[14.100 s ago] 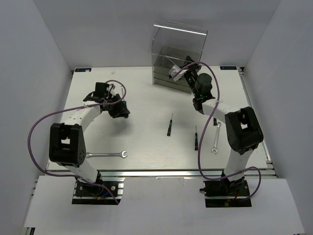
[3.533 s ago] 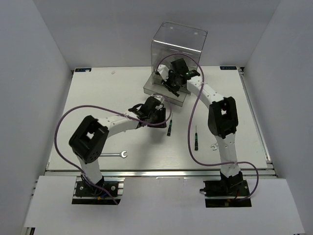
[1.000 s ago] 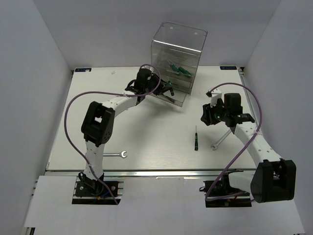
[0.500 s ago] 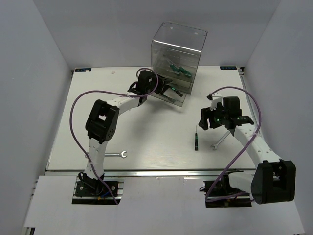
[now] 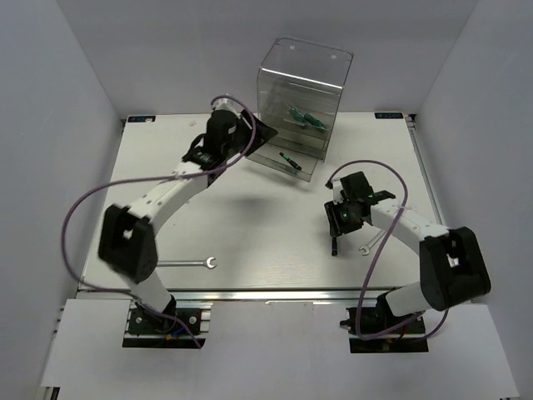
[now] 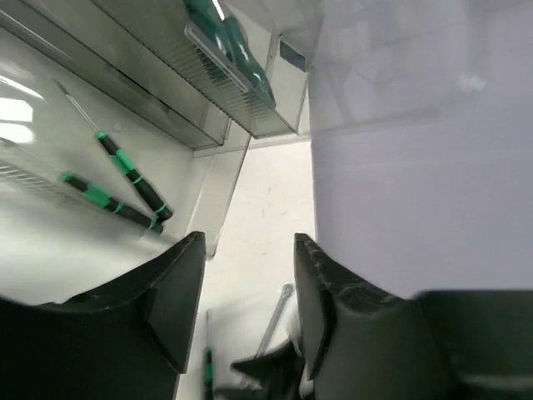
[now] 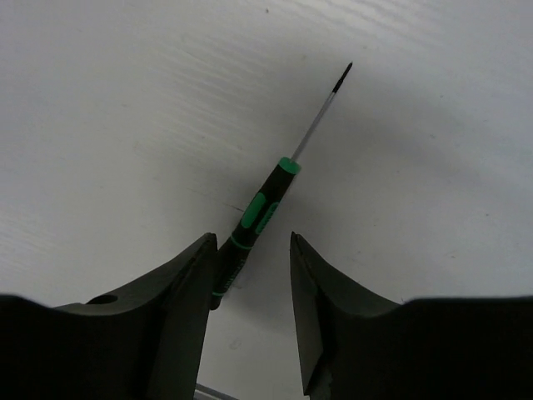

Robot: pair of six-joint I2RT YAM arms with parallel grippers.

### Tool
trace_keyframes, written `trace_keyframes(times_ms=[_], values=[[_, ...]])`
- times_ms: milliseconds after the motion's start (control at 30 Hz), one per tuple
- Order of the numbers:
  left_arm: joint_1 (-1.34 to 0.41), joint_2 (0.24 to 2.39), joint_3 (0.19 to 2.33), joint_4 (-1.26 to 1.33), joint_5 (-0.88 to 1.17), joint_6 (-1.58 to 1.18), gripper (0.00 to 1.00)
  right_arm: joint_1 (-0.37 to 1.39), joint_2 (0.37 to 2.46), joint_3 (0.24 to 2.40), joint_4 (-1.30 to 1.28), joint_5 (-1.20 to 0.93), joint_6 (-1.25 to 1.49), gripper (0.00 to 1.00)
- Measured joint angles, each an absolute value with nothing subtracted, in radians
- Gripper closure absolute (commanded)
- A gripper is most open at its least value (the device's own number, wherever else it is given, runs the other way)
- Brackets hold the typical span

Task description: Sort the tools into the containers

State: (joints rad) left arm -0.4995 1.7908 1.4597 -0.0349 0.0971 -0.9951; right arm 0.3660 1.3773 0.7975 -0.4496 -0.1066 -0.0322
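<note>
Green-handled screwdriver point(image 7: 265, 208) about to get grabbed, drop-off at the drawer point(image 5: 304, 172) done
We see the left gripper point(image 6: 246, 250) has backed off the clear cabinet point(image 5: 304, 75), jaws apart and empty, leaving one screwdriver point(image 6: 133, 177) in the pulled-out drawer. Meanwhile the right gripper point(image 7: 250, 250) has dropped over the last loose one on the table point(image 5: 250, 217), jaws half open either side of its handle, not pinching yet. Two wrenches point(image 5: 185, 263) left after that, we reckon
</note>
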Motion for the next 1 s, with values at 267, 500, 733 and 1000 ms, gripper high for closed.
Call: trace_keyframes(times_ms=[267, 500, 733, 1000], values=[[-0.467, 1.275, 1.073, -0.096, -0.051, -0.807, 0.11, 0.445, 1.546, 0.849, -0.512, 0.009, 0.012, 0.56], [-0.457, 1.158, 0.907, -0.158, -0.136, -0.804, 0.02, 0.473, 1.603, 0.902, -0.527, 0.076, 0.047, 0.8], [-0.457, 1.127, 0.865, -0.282, -0.227, -0.903, 0.02, 0.474, 1.599, 0.906, -0.524, 0.075, 0.045, 1.0], [-0.457, 0.999, 0.74, -0.394, -0.302, -1.116, 0.04, 0.473, 1.487, 0.986, -0.622, -0.237, -0.345, 1.0]])
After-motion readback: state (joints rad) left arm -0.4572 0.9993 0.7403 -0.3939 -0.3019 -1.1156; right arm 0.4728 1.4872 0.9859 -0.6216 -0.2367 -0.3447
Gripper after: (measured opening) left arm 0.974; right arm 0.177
